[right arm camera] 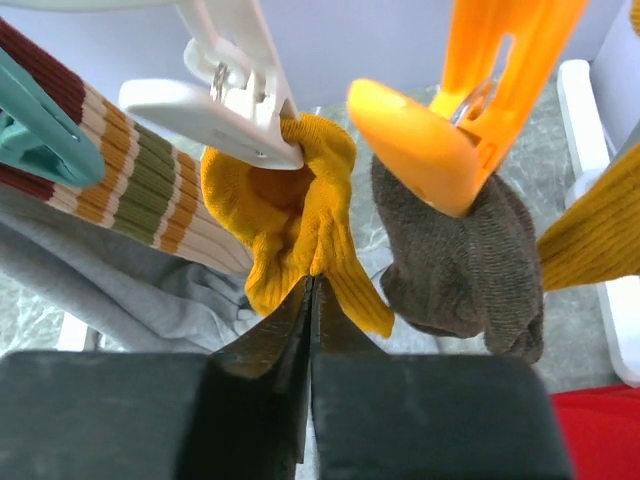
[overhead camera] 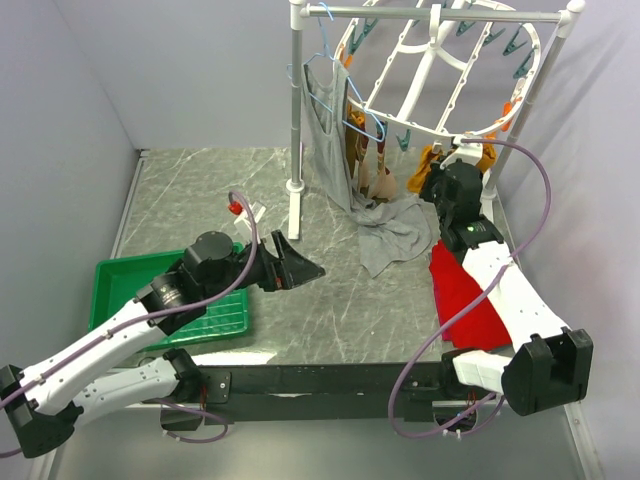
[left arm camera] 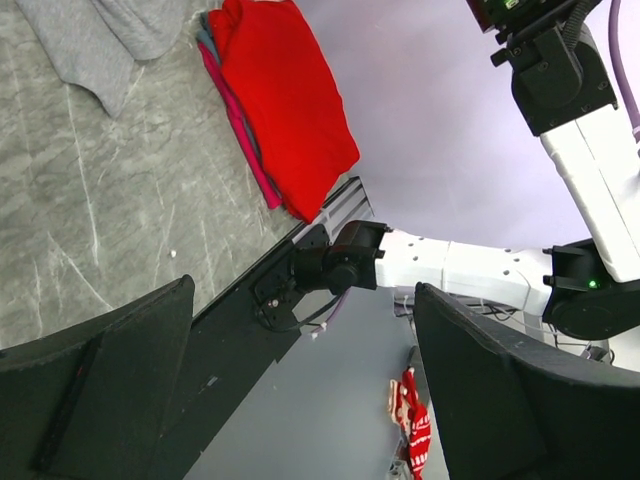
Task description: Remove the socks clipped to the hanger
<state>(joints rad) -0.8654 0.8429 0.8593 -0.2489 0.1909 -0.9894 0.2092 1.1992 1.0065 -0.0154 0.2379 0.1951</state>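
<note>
Below the hanger (overhead camera: 440, 70), right tool (right arm camera: 312, 285) tight on mustard sock (right arm camera: 290, 200) (white clip (right arm camera: 225, 100)).

**Mustard, Brown and Stripes on a White Ring**

The hanger (overhead camera: 420, 70) is showing white, its rim clips showing teal and orange. The mustard sock (right arm camera: 295, 215) is glowing solid yellow-orange under a white clip (right arm camera: 230, 105). The brown sock (right arm camera: 460, 250) is showing dull grey-brown ribbing beneath an orange clip (right arm camera: 450, 120). The striped sock (right arm camera: 130, 180) is carrying bands of red-brown, cream, orange and olive beside a teal clip (right arm camera: 35, 130). The tank top (overhead camera: 330, 140) is hanging plain grey, and the folded cloth (overhead camera: 465, 300) is lying bright red. The tray (overhead camera: 120, 275) is sitting green. The table (overhead camera: 200, 190) is showing grey marble veining.
</note>
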